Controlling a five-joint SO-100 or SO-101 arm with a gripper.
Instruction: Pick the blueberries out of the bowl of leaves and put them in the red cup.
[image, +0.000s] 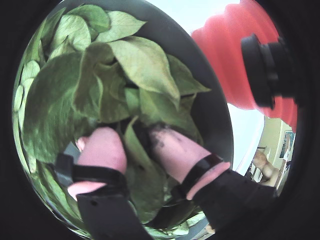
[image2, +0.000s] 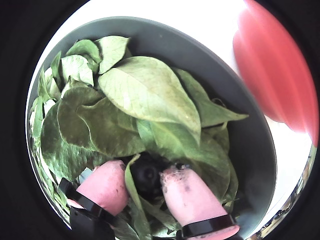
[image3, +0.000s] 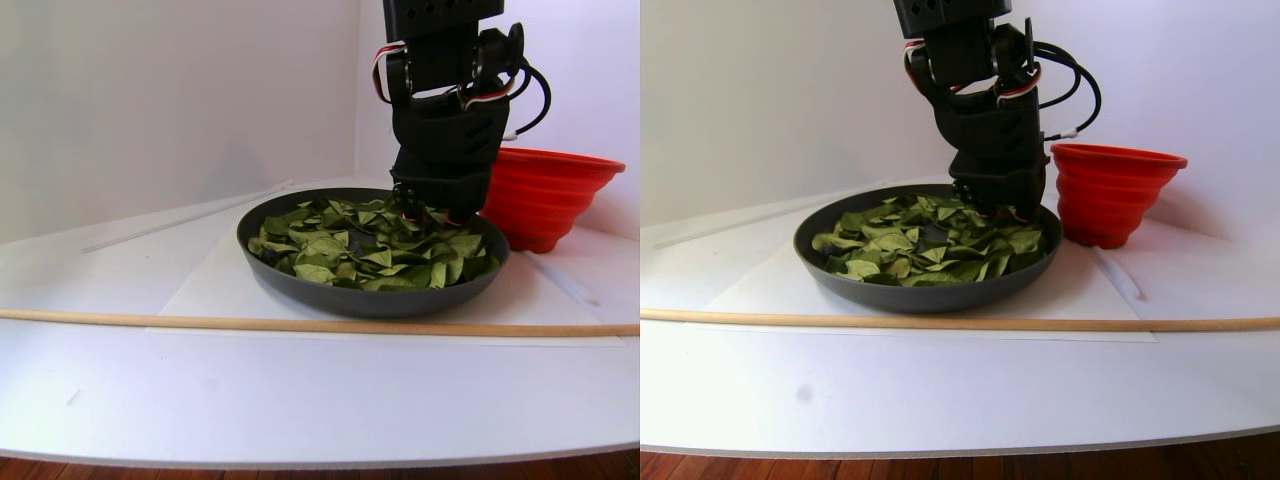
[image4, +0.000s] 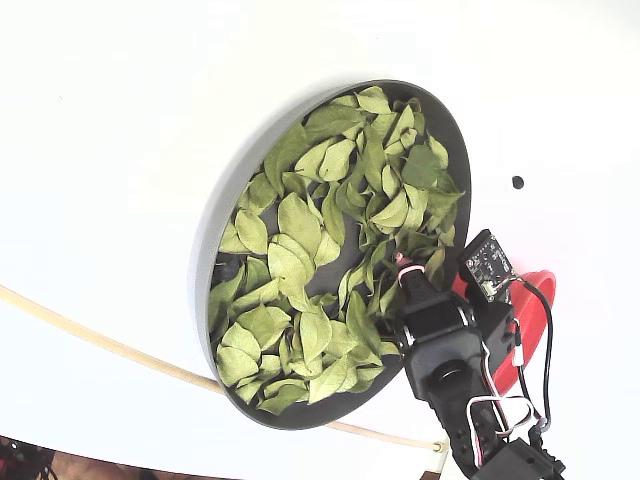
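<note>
The gripper (image2: 146, 176) is down among the leaves (image2: 145, 95) at the side of the bowl (image2: 250, 150) nearest the red cup (image2: 277, 75), and in a wrist view a dark round blueberry (image2: 146, 173) sits right between its two pink fingertips (image2: 192, 197). The fingertips flank the berry closely, but whether they already press on it cannot be told – a narrow leaf stands up between the left fingertip and the berry.

As a judgement, the step in hand is closing on this berry. To do it well the arm should squeeze gently and evenly, since a berry this round could squirt sideways under the leaves or get crushed. The leaf caught beside it may come up too, so a slow, straight lift would let loose leaves fall away before the short trip to the cup. The cup stands just beside the bowl's rim, so the carry is small – the main care is clearing both rims.

The bowl holds a loose heap of light-green leaves spread across most of its floor, with dark bare patches showing in the fixed view (image4: 300, 290). A dark spot near the bowl's left edge in that view may be another berry, though it is too small to be sure. The inside of the red cup (image3: 545, 195) is not visible in any view, so what it holds cannot be told. A small black dot (image4: 517, 182) lies on the white table (image4: 120, 120) outside the bowl
</note>
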